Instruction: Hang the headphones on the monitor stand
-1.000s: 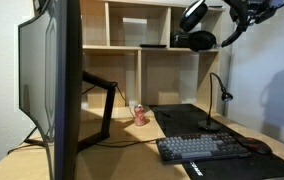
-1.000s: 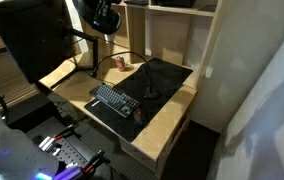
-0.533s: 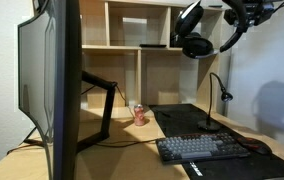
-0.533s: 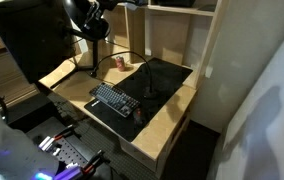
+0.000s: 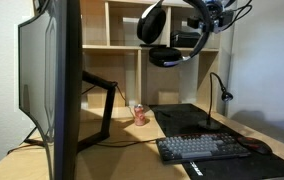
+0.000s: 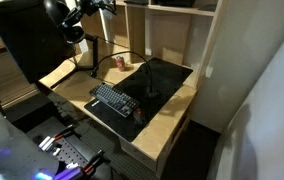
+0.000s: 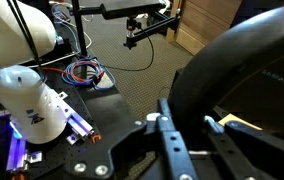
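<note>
- Your gripper (image 6: 90,8) grips the headphones (image 6: 67,22) high at the picture's top edge, in front of the dark monitor (image 6: 27,50).
- Well below them, the keyboard (image 6: 114,101) lies on the black mat (image 6: 160,80) on the wooden desk (image 6: 172,108).

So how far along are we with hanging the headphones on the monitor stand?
Done: the headphones are lifted, gripped by the hand. In hand: the carry; they hang high in front of the shelves, well apart from the monitor stand. Left: bring them to the stand's bare bar, hook the headband over it and let go.
</note>
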Tool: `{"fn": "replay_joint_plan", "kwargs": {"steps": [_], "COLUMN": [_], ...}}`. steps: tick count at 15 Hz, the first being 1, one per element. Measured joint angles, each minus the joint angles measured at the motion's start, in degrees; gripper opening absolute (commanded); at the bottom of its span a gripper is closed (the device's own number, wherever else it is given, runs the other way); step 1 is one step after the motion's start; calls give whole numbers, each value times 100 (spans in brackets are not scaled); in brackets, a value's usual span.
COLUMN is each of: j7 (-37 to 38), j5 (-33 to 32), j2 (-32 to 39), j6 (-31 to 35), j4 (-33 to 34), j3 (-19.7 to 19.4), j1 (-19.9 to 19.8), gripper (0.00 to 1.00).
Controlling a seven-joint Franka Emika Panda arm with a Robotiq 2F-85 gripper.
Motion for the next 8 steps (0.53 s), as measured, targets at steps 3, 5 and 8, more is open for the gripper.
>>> {"fn": "replay_joint_plan", "kwargs": {"steps": [3, 5, 8], "j7": [198, 649, 2011], "j5": [-29, 322, 1622], "j2": [77, 401, 1169], "j6": [-154, -352, -162], "j4": [22, 99, 562], "j3": [-50, -19, 25], "j1": [-23, 35, 255], "gripper": [4, 4, 4]}}
